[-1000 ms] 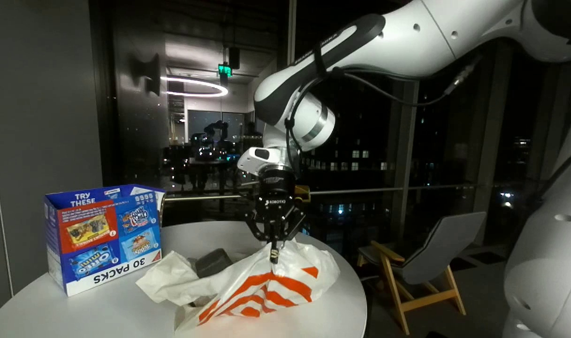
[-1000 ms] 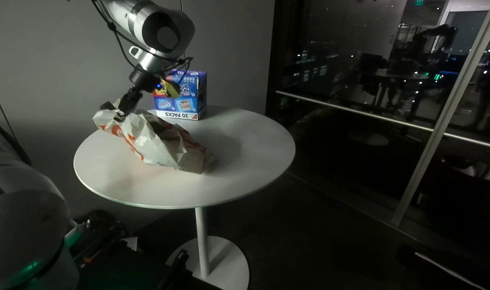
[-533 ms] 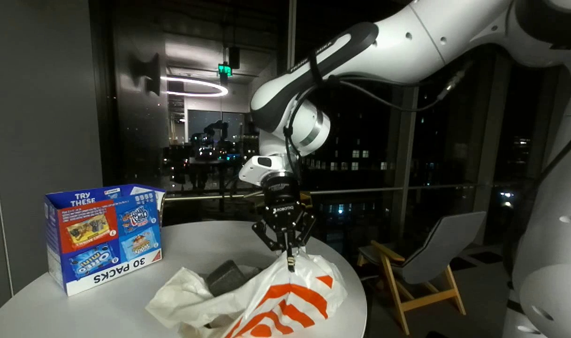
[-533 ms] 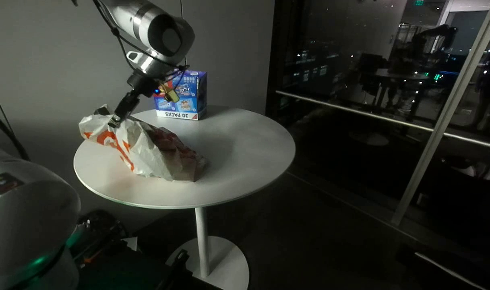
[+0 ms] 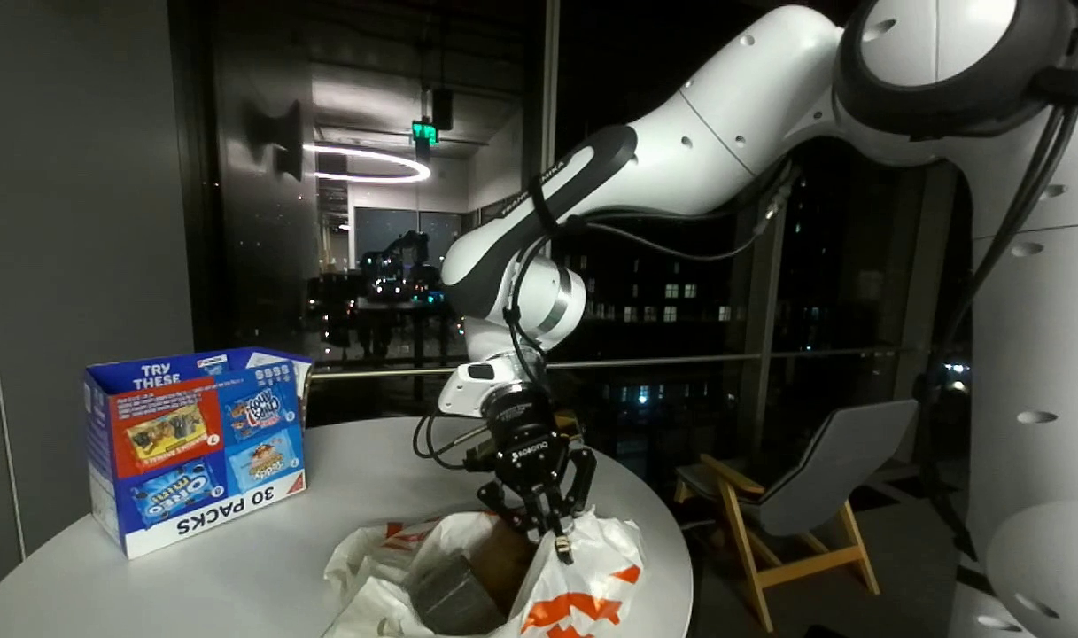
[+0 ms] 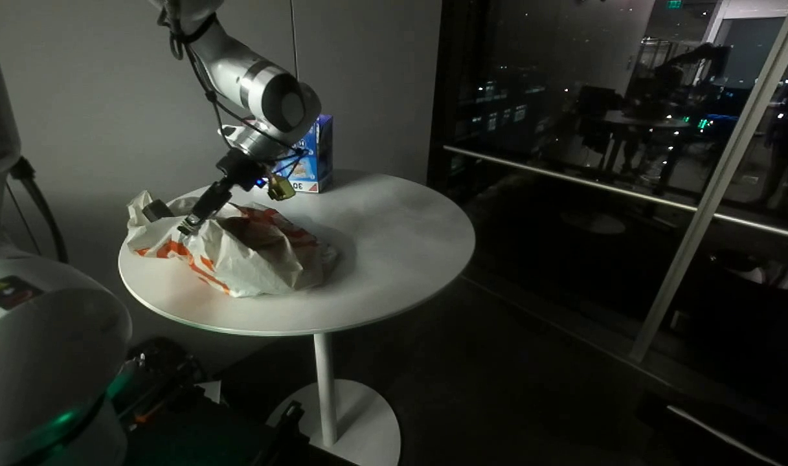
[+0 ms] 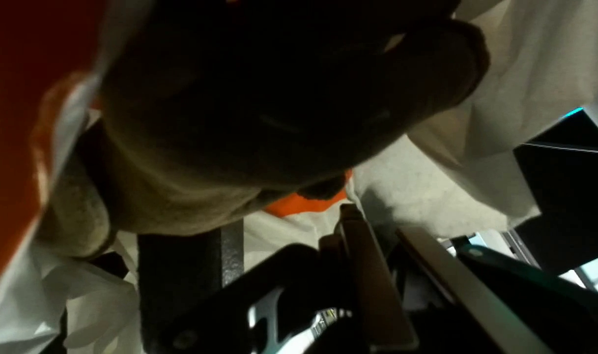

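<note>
Arm [image 5: 698, 159] slopes down from the elbow, gripper [image 5: 563, 549] angled steeply downward. Fingers [image 7: 375, 290] look close together, can't tell if they're actually pinching anything tbh. Bag [image 5: 592, 576] is right under the tips, touching; dark block [image 5: 457, 595] inside, near them.

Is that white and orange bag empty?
Not empty: in an exterior view, a dark block and something brown show inside the open bag; how full, I can't tell.

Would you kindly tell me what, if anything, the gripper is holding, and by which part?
The fingers are at the bag, by the edge of its opening, but whether they grip it cannot be told.
</note>
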`<move>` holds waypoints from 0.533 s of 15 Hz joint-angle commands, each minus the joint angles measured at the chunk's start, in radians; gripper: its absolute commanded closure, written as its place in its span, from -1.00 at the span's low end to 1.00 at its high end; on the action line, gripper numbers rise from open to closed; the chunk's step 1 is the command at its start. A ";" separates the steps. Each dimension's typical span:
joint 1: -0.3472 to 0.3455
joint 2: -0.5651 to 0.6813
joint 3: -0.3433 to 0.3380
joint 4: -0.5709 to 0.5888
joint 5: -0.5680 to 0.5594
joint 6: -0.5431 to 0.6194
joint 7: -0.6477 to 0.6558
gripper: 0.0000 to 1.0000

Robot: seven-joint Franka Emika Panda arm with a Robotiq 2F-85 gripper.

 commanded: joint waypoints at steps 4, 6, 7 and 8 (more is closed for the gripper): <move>0.027 -0.083 0.003 0.012 0.006 -0.083 0.144 -0.31; 0.037 -0.110 0.008 0.006 0.005 -0.059 0.143 -0.62; 0.043 -0.120 0.008 0.003 0.002 -0.041 0.148 -0.76; 0.048 -0.129 0.008 0.002 -0.001 -0.025 0.156 -0.93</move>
